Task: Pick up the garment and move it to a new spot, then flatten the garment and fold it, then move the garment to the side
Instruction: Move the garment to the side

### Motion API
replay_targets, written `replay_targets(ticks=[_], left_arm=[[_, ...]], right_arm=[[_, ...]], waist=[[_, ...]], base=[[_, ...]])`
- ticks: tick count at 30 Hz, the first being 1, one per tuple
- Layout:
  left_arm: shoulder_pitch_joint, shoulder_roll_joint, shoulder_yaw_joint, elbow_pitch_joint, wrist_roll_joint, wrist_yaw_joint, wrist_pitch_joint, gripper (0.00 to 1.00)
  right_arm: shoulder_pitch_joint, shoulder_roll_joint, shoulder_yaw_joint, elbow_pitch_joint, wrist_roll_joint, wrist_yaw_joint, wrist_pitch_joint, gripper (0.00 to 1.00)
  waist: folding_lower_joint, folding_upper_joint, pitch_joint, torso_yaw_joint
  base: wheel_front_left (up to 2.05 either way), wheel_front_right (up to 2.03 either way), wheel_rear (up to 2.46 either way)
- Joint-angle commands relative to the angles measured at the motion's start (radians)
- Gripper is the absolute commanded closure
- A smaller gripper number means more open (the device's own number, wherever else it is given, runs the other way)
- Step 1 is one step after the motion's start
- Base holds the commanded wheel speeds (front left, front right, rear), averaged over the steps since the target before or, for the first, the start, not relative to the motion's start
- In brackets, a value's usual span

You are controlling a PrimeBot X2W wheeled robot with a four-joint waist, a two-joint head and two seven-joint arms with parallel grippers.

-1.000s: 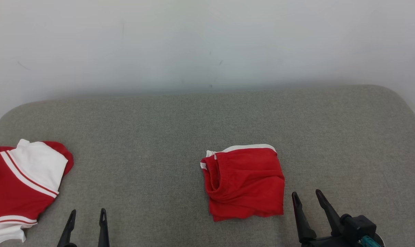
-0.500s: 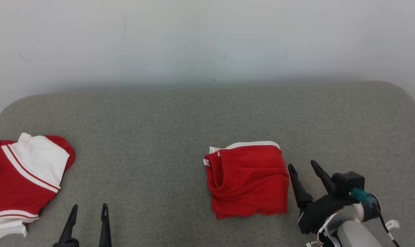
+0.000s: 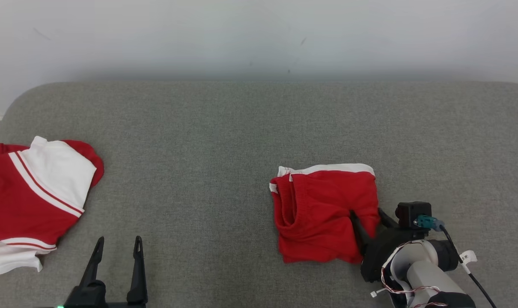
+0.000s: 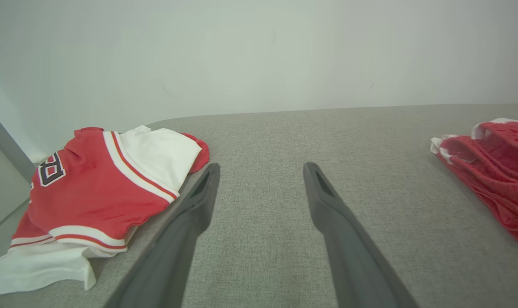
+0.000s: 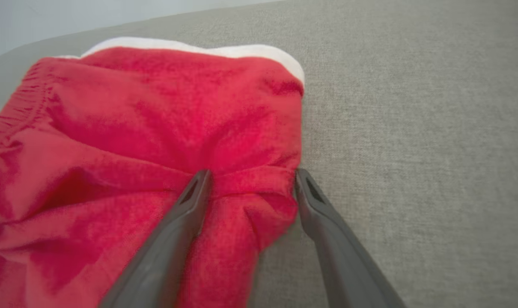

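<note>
1. Count, near to far: 2 grippers, both mine; 2 pieces of clothing; 1 grey padded surface [image 3: 199, 141]; 1 white wall [image 3: 259, 34] behind it.
2. My left gripper [image 3: 118, 240] is at the near edge, left side. Fingers are spread wide w/ nothing between them, over bare grey fabric, just right of the shirt's near hem.
3. My right gripper [image 3: 367, 216] is near-right, also spread. In the right wrist view it [image 5: 251, 173] straddles a raised fold on the right edge of the shorts [image 5: 156, 128]. One finger rests on the red cloth, the other at the cloth's edge. Not pinched shut.
4. The shorts [image 3: 323, 209] are red and folded. They lie right of centre on the surface, well apart from the red & white shirt [image 3: 28, 201] at far left.
5. Hidden/cut off: in the head view red cloth bulges over part of my right fingers. The shirt runs off the left edge of that view. In the left wrist view the shorts [image 4: 494, 171] run off the right edge. The dark print on the shirt [image 4: 92, 188] is part hidden; can't read it for sure.
6. Shorts' heading: the gathered waistband runs near-to-far along the side toward my left. White trim lies along the far edge. The folded shape is approx. square, so no clear long axis.
</note>
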State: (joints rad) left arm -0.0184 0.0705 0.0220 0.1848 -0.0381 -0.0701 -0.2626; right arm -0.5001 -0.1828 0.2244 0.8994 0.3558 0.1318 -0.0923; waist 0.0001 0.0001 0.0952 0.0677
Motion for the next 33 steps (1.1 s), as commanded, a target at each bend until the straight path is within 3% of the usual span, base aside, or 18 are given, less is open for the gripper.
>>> replay_targets(ticks=[1,2,3,4,15,23,33], left_arm=[[-0.01,-0.004,0.001,-0.003,-0.002,0.005,-0.003,0.0],[-0.009,-0.004,0.002,-0.004,-0.003,0.006,-0.003,0.0],[-0.01,-0.004,0.002,-0.004,-0.003,0.005,-0.003,0.0],[-0.012,-0.005,0.002,-0.004,-0.004,0.006,-0.003,0.0],[-0.053,-0.008,-0.011,0.002,-0.005,0.002,-0.003,0.0],[-0.102,-0.013,-0.042,-0.021,-0.016,0.001,-0.003,0.0],[-0.206,-0.018,-0.081,-0.109,-0.008,0.018,-0.003,0.0]], right_arm=[[-0.006,0.015,0.019,0.02,0.02,-0.002,0.003,0.0],[-0.008,0.018,0.03,0.03,0.031,-0.002,0.007,0.34],[-0.01,0.016,0.041,0.039,0.041,-0.002,0.006,0.76],[-0.012,0.012,0.053,0.048,0.048,-0.002,0.006,1.0],[-0.13,-0.092,0.164,0.058,0.077,-0.003,-0.022,1.0],[-0.247,-0.272,0.244,0.018,0.122,-0.003,-0.011,1.0],[-0.386,-0.498,0.26,-0.036,0.183,-0.003,-0.012,1.0]], waist=[[-0.0001,-0.0001,0.015,0.01],[-0.0001,-0.0001,0.017,0.009],[-0.0001,-0.0001,0.019,0.008],[-0.0001,-0.0001,0.02,0.007],[-0.0001,-0.0001,0.057,-0.014],[-0.0001,-0.0001,0.157,-0.036],[-0.0001,-0.0001,0.345,-0.084]], base=[[0.0,0.0,0.0],[0.0,0.0,0.0],[0.0,0.0,0.0],[0.0,0.0,0.0],[0.0,0.0,0.0],[0.0,0.0,0.0],[0.0,0.0,0.0]])
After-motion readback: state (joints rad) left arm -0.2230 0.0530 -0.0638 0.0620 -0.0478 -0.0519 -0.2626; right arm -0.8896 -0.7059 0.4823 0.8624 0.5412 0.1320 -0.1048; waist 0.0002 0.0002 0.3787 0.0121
